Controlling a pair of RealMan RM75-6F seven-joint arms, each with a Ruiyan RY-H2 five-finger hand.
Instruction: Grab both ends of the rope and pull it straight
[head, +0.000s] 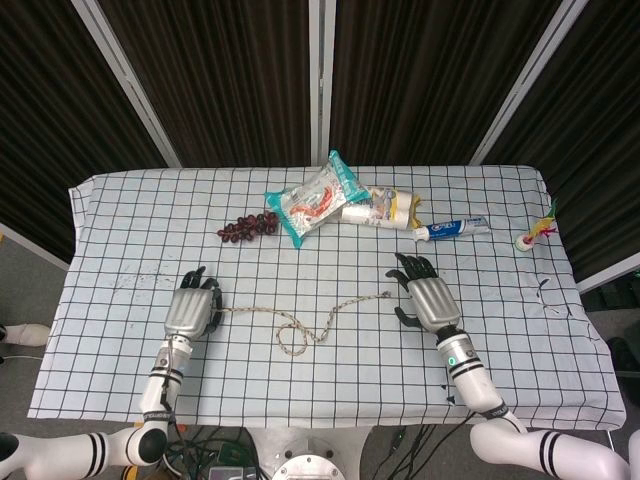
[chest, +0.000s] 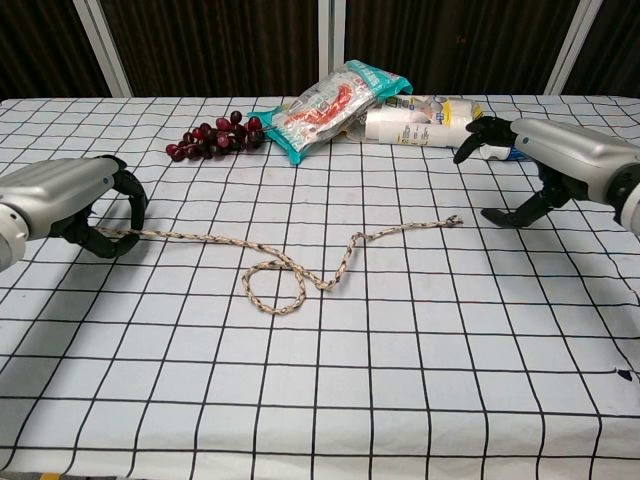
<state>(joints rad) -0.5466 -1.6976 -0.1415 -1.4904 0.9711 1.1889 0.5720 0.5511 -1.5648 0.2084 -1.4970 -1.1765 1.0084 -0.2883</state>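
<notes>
Left hand (head: 192, 307) holds one end of the rope (head: 292, 325), fingers curled around it at the left side of the counter (head: 120, 215). Your right hand (head: 427, 297) holds nothing; its fingers are spread wide and it hovers just right of the rope's free end (chest: 455, 220), not touching it.

From the left hand the rope runs right along the checked cloth, forms a small closed loop (chest: 273, 287) near the middle, then rises in an S-curve toward the far right, ending at the frayed tip. The free end lies between your right hand and the loop, nearer the hand.

Judgement: the step in hand is taking the second end. Bring the right hand down and slightly left over the tip, and pinch the rope a little behind the tip rather than at the fray, so it does not slip out. Keep the left hold firm. Only then draw the hands apart, low over the counter; the loop may tighten into a knot if you pull fast.
</notes>
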